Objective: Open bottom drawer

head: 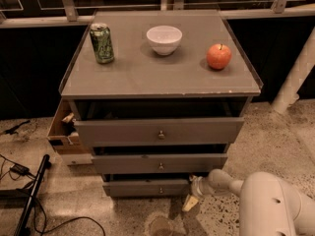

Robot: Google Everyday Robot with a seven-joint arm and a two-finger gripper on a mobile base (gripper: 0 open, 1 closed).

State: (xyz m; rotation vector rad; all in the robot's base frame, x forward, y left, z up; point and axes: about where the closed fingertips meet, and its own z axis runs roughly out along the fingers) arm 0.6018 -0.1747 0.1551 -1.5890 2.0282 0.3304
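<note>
The bottom drawer is the narrowest of three grey fronts, lowest on the cabinet, with a small round metal knob at centre. It sits slightly back under the middle drawer. My gripper is at the drawer's right end, low near the floor, on a white arm coming from the lower right. One pale fingertip points down toward the floor.
The top drawer is the widest front. On the cabinet top stand a green can, a white bowl and a red apple. A cardboard box sits at the left; cables lie on the floor.
</note>
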